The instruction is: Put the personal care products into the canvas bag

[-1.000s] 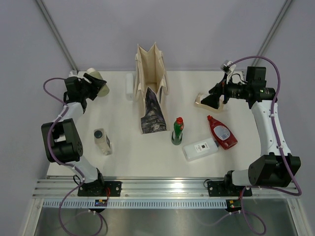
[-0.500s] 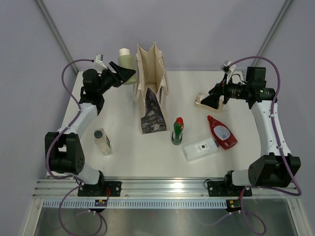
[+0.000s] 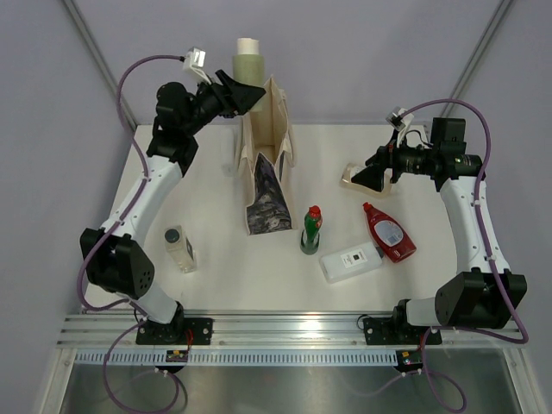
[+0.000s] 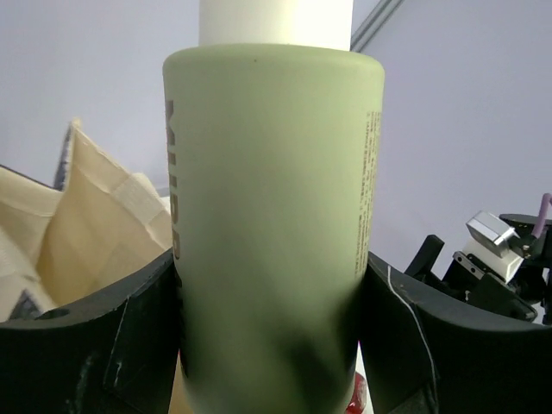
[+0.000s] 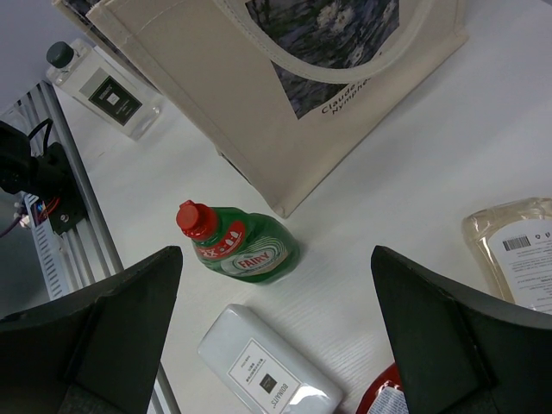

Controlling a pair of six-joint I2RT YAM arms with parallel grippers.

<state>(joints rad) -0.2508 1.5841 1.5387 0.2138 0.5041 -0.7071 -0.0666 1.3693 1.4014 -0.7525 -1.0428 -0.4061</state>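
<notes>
My left gripper (image 3: 244,89) is shut on a pale green bottle (image 3: 248,62) with a white cap and holds it upright in the air, just left of the canvas bag's (image 3: 266,147) open top. In the left wrist view the bottle (image 4: 274,216) fills the space between both fingers (image 4: 86,345), and the bag (image 4: 82,233) shows at the left. My right gripper (image 3: 360,177) is open and empty above the amber bottle (image 3: 352,178). On the table are the green bottle with red cap (image 3: 310,228), flat red bottle (image 3: 389,232), white rectangular bottle (image 3: 351,261) and clear bottle with black cap (image 3: 179,247).
A white tube (image 3: 228,157) lies just left of the bag. The right wrist view shows the bag's printed side (image 5: 285,78), the green bottle (image 5: 246,250), the white rectangular bottle (image 5: 267,371) and the amber bottle (image 5: 517,250). The rail (image 3: 285,328) runs along the near edge.
My left arm has lifted the pale green bottle from the far left of the table up and to the right, to beside the bag's top. The right arm has not moved.
</notes>
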